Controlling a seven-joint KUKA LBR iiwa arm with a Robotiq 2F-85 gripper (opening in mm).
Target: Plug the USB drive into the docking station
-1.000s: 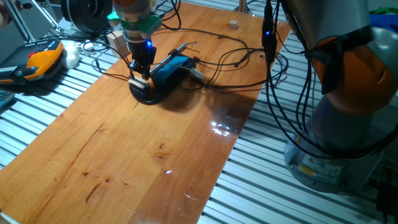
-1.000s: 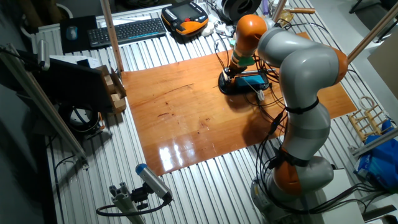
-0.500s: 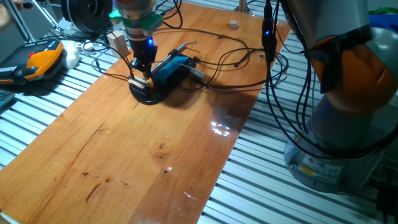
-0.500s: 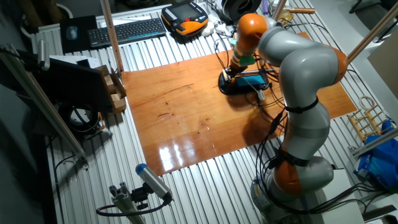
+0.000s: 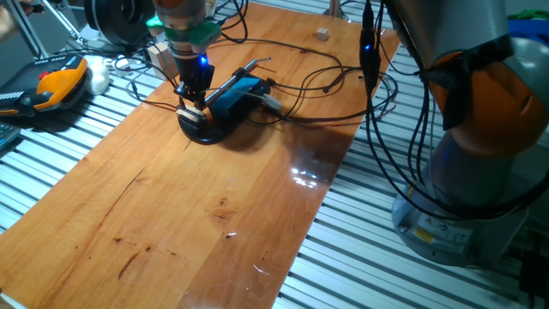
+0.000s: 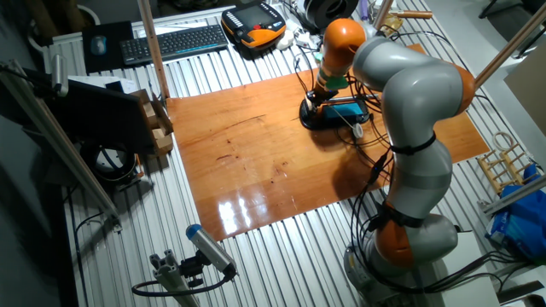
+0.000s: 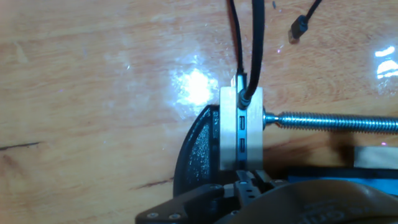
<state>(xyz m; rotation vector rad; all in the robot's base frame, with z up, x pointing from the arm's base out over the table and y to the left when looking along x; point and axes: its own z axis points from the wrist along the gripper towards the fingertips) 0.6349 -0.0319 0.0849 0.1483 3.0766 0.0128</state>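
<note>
At upper left of one fixed view, black two-finger gripper above pale-jawed clamp beside flat bright-blue block, finger spread indiscernible.

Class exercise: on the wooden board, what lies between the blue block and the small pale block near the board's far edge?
In one fixed view, thin black cables loop across the board between the blue block and the small pale block.

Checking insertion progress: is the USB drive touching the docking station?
Cannot tell. In one fixed view the claw covers the spot above the docking station; no view shows the drive plainly.
</note>
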